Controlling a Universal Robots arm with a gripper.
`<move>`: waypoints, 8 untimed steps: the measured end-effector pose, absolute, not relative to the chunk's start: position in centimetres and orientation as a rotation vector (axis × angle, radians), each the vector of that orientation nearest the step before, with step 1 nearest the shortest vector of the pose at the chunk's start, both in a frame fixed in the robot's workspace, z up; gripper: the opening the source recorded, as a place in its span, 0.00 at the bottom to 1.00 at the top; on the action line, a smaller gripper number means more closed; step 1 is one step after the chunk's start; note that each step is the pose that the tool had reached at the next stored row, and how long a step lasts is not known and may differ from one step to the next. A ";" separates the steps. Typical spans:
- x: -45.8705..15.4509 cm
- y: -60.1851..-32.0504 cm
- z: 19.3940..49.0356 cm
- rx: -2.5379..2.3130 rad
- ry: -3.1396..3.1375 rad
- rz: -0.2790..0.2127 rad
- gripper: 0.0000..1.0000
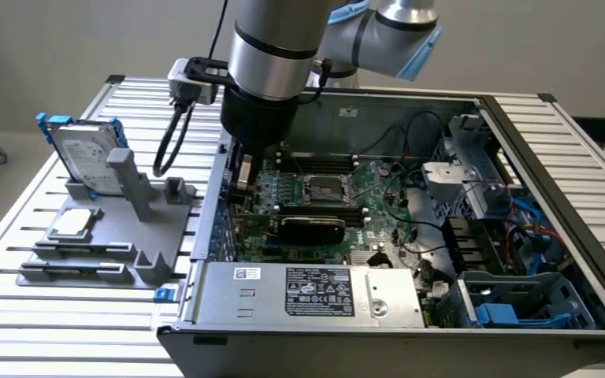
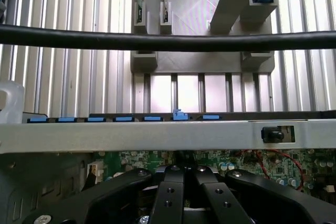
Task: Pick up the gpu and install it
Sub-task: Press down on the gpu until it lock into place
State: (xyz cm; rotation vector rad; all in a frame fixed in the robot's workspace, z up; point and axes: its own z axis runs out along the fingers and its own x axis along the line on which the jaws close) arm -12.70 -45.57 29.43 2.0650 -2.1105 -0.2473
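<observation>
The gpu (image 1: 311,228), a short card with a black rounded cover, stands on the green motherboard (image 1: 381,201) inside the open computer case (image 1: 313,293), just in front of the processor socket. My gripper (image 1: 243,183) reaches down into the case beside its wall on the exterior view's left, behind the gpu and apart from it. In the wrist view the black fingers (image 2: 169,203) lie together over the motherboard (image 2: 283,163), so the gripper (image 2: 184,195) is shut. I see nothing held between them.
A grey fixture (image 1: 124,228) on the slatted table holds a silver hard drive with blue rails (image 1: 79,157) and a small square chip (image 1: 75,223). A black cable (image 2: 168,40) crosses the wrist view. The power supply (image 1: 313,293) and blue-tabbed drive cages (image 1: 523,307) fill the case's near side.
</observation>
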 end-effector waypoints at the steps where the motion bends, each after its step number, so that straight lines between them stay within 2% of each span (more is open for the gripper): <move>1: -12.7 -45.6 29.4 2.065 -2.111 -0.248 0.11; 8: -12.5 -45.6 30.4 2.065 -2.112 -0.248 0.11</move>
